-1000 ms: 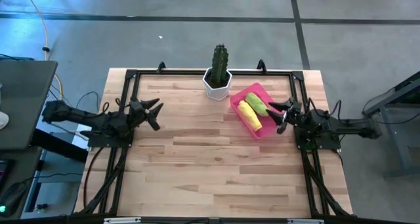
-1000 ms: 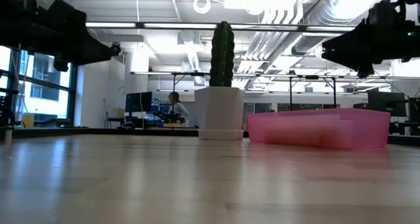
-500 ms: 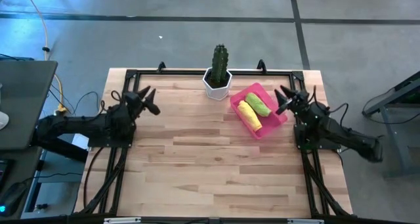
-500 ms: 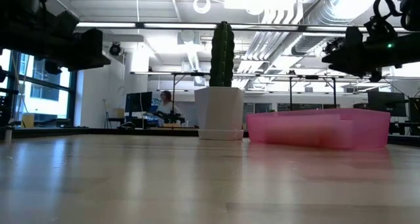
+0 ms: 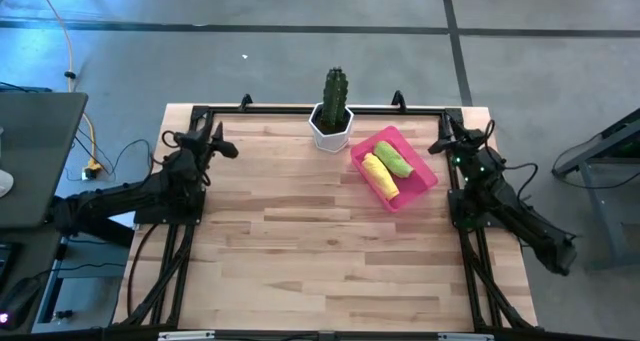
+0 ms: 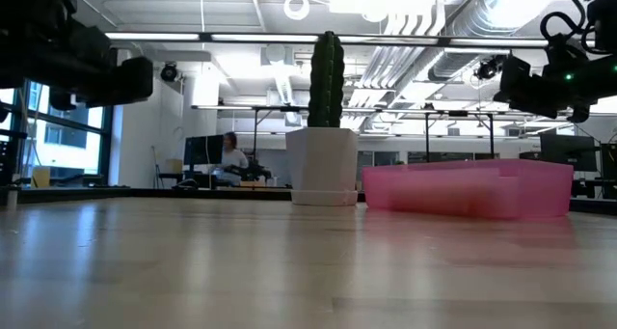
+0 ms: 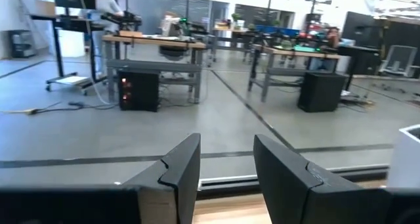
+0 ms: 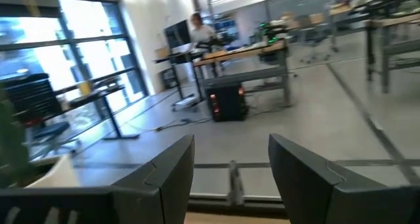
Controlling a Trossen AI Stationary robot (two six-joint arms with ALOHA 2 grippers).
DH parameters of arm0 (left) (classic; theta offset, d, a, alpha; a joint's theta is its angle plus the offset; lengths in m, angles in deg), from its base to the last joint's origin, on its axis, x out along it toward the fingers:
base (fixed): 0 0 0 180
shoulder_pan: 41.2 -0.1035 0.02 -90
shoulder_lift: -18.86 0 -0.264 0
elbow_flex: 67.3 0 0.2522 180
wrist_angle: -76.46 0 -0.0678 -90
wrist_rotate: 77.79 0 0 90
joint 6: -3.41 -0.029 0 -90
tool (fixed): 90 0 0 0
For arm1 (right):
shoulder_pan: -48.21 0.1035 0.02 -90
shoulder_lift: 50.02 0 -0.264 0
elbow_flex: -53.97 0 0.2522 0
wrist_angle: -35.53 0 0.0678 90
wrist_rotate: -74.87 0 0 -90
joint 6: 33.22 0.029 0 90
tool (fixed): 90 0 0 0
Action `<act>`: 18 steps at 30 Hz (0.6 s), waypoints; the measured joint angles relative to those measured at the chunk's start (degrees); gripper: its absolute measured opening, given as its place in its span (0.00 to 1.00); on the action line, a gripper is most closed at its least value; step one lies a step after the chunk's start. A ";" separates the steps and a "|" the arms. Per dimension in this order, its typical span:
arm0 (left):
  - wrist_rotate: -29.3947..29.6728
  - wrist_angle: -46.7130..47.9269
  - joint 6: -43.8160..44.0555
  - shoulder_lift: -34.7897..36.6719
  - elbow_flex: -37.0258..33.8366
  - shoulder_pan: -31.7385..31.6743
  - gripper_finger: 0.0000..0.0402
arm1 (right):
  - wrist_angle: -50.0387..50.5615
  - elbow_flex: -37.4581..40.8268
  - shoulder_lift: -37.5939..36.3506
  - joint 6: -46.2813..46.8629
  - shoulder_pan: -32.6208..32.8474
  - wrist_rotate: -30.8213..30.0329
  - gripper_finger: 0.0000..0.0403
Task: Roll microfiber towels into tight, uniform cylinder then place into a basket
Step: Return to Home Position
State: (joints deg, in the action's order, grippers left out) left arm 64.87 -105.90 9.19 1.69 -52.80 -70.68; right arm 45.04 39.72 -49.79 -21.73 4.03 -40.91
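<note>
The yellow towel (image 5: 380, 176) and the lime green towel (image 5: 393, 158) lie rolled side by side in the pink basket (image 5: 424, 178), which stands on the table at the far right; its wall shows in the low view (image 6: 468, 187). My left gripper (image 5: 222, 143) is open and empty, raised near the table's far left corner; its own view shows the gap (image 7: 226, 178). My right gripper (image 5: 440, 138) is open and empty, raised near the far right edge, beside the basket; its own view shows the gap (image 8: 231, 178).
A white hexagonal pot with a cactus (image 5: 332, 116) stands at the far edge, left of the basket, also in the low view (image 6: 325, 136). A black frame (image 5: 320, 110) runs along the table's edges. People show at desks in the room beyond.
Both arms have drawn back toward the table's far corners and swung to point away over the far edge. My right gripper has left the basket's right side. Both rolled towels have stayed in the basket.
</note>
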 joint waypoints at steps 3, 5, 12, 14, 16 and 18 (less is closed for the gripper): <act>0.01 0.02 0.00 0.00 0.00 -1.54 0.33 | 0.00 0.00 0.00 0.00 -2.38 0.00 0.47; 0.00 0.01 0.00 0.00 0.00 -2.35 0.33 | 0.02 0.00 0.00 0.00 -3.24 0.00 0.47; 0.00 0.00 0.00 0.00 0.00 -3.53 0.33 | 0.02 0.00 0.00 0.00 -3.61 0.00 0.47; 0.00 0.01 0.00 0.00 0.00 -3.51 0.33 | 0.02 0.00 0.00 0.00 -3.61 0.00 0.47; 0.00 0.00 0.00 0.00 0.00 -3.51 0.33 | 0.02 0.00 0.00 -0.02 -3.61 0.00 0.47; 0.00 0.00 0.00 0.00 -0.02 -3.51 0.33 | 0.02 0.00 0.01 0.00 -3.61 0.00 0.47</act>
State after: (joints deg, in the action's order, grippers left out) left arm 64.87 -105.90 9.19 1.69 -52.82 -74.19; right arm 45.06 39.72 -49.77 -21.73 0.42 -40.91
